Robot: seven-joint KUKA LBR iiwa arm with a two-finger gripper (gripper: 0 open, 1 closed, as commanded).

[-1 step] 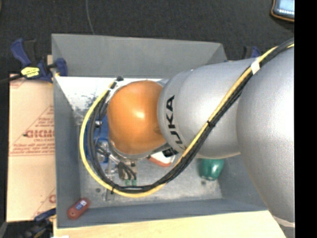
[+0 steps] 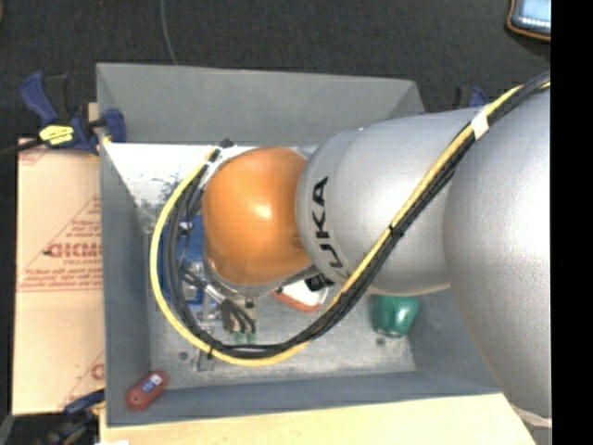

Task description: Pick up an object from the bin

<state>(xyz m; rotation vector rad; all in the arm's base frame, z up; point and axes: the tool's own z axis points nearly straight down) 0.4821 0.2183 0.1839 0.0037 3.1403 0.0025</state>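
Observation:
My gripper (image 2: 229, 313) is low in the bin's left half, mostly hidden under the arm's orange cover. A blue thing (image 2: 191, 245) lies right beside it on the left, partly covered. Just right of the gripper, an orange and white thing (image 2: 298, 297) pokes out from under the arm. I see nothing held.
A green rounded thing (image 2: 395, 315) lies at the bin's right front. A small red thing (image 2: 146, 389) rests at the front left corner, on the sloping wall. The arm and its yellow cable cover the middle of the bin.

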